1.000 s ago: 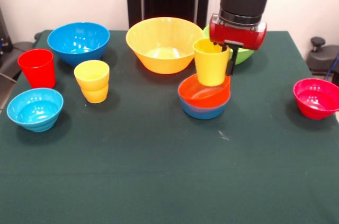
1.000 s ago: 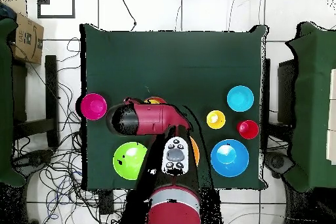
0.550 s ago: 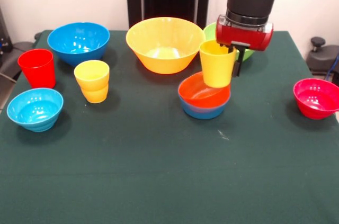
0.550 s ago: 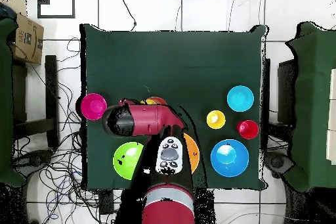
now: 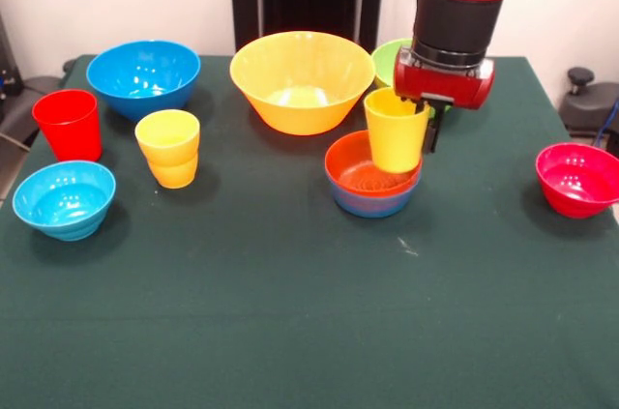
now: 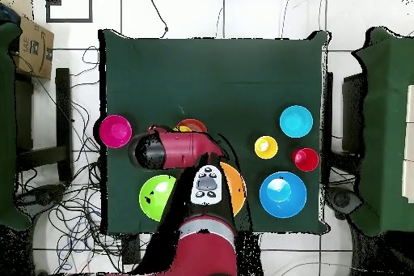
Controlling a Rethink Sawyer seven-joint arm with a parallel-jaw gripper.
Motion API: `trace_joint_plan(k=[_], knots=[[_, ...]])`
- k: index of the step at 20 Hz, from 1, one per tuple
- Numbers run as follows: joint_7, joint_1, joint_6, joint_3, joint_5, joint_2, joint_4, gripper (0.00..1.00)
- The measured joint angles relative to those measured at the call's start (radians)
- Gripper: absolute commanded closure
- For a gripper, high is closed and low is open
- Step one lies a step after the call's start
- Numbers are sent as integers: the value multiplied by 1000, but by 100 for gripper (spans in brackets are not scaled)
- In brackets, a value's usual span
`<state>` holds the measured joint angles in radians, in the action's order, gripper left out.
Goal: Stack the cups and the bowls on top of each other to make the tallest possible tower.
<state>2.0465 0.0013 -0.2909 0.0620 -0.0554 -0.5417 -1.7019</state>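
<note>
The gripper (image 5: pixel 414 117) is clamped on the rim of a yellow cup (image 5: pixel 396 129), held upright with its base inside the orange-red bowl (image 5: pixel 362 173). That bowl is nested in a blue bowl (image 5: pixel 366 204) near the large yellow-orange bowl (image 5: pixel 300 80).

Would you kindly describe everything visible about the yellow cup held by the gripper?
The yellow cup is a glossy, handleless plastic tumbler that tapers toward its base. It hangs roughly upright, leaning slightly, with the gripper clamped on its right rim. Its base sits over, or just inside, the orange-red bowl, which is nested in a blue bowl; contact with the bowl cannot be confirmed. In the overhead view the arm hides part of it.
</note>
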Motion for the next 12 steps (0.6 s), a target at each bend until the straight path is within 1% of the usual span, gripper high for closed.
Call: trace_joint_plan(k=[6,12], knots=[[0,0,3,0,0,31,0,100],[0,-3,3,0,0,39,-2,100]])
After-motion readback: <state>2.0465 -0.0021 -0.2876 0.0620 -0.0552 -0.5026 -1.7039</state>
